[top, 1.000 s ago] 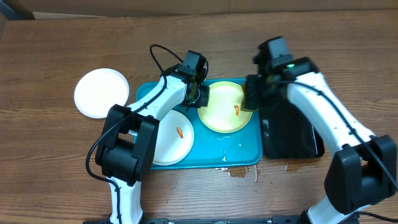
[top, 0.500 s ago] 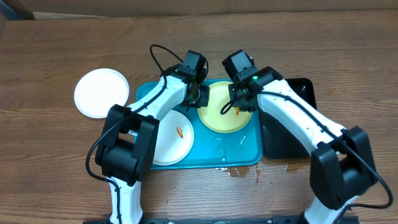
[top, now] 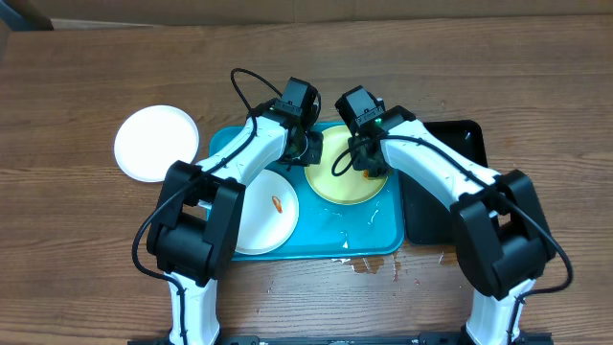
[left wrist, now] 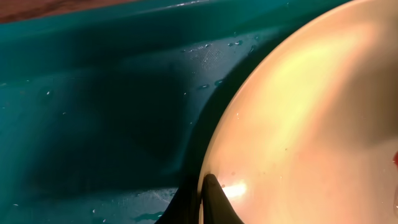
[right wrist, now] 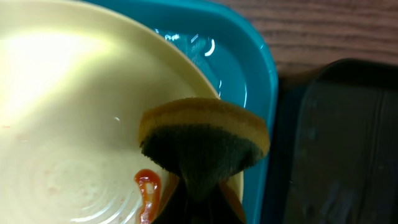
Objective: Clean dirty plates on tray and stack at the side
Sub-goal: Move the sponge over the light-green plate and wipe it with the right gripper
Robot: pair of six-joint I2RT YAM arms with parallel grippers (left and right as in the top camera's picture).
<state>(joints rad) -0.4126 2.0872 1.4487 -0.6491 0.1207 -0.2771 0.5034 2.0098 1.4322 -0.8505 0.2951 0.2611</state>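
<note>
1. Yellow-green plate (top: 337, 187): round, shallow, glossy plastic. Judged light, stiff and slippery when wet. Lies at 1 o'clock in turquoise tray (top: 378, 240). Best held by the rim.
2. Left pincer (top: 308, 149): clenched on plate rim at 9 o'clock.
3. Right pincer (top: 370, 165): grasping sponge (right wrist: 202, 140), soft, dark scouring face up, beside orange smear (right wrist: 148, 186).
</note>
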